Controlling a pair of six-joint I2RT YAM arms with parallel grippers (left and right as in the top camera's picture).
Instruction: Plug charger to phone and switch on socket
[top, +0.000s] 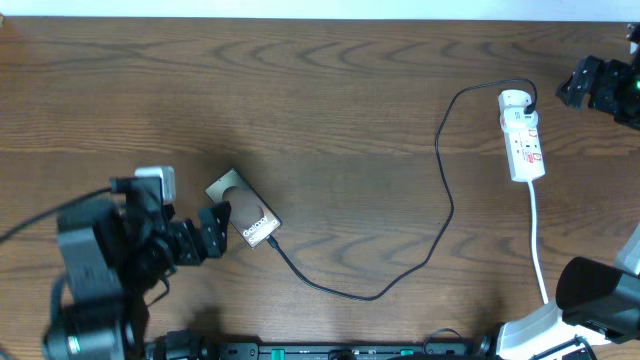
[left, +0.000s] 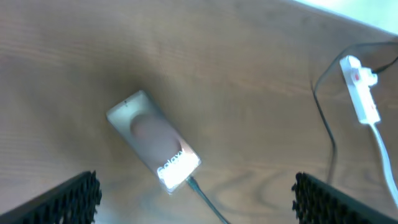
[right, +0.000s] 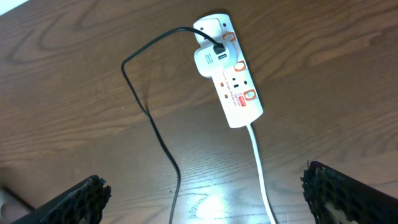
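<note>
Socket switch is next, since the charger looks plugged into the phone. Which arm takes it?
Right. Its open tool hovers just beside the socket, which shows plainly in its wrist view. The left tool sits far off by the phone.

Even light is falling from above on the table (top: 330, 90), keeping the grain crisp. The left wrist view is looking soft and blurred. There the phone (left: 153, 140) is glaring white at its lettered end, perhaps from a reflection. In the sharper right wrist view, a pale sheen is showing on the wood below the socket (right: 239, 93).
</note>
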